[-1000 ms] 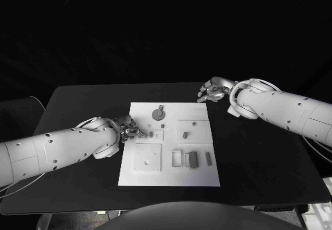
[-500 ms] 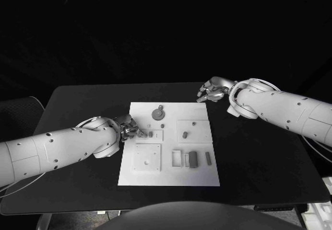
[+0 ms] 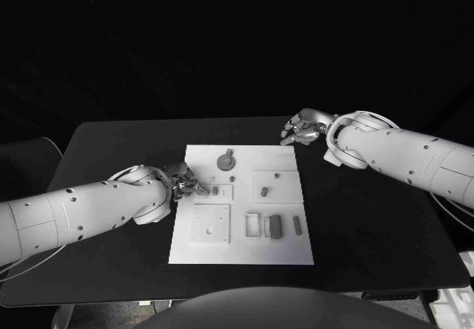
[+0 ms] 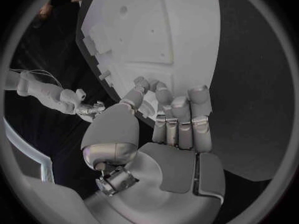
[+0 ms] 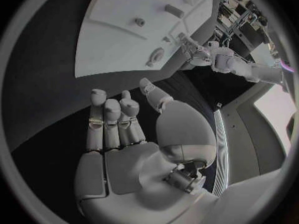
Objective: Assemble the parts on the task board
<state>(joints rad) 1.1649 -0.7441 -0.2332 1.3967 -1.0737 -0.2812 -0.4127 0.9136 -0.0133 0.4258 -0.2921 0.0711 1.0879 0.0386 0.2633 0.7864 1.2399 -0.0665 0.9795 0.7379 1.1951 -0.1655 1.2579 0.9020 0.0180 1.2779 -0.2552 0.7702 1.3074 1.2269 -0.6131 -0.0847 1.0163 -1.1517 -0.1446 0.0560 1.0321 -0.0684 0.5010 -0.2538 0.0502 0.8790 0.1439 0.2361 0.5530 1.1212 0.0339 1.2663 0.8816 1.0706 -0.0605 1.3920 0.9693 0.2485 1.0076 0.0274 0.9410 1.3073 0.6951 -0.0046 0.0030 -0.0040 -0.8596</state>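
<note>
The white task board [image 3: 286, 250] lies mid-table. On it are a round grey part [image 3: 226, 162], small pieces [image 3: 268, 192], a square plate [image 3: 210, 218] and several upright blocks [image 3: 275, 227]. My left hand [image 3: 183, 184] is at the board's left edge, its fingertips [image 4: 144, 82] drawn together with the thumb over the board [image 4: 168, 30], beside a small dark part [image 3: 203, 192]. Whether a part sits between them is hidden. My right hand [image 3: 301, 129] hovers off the board's far right corner, its fingers [image 5: 112, 119] side by side, the thumb apart, nothing in it.
Black table [image 3: 375, 226] surrounds the board, with bare room on its right side and behind the board. The left forearm [image 3: 89, 212] lies over the table's left part. The right arm [image 3: 405, 157] crosses the far right corner.
</note>
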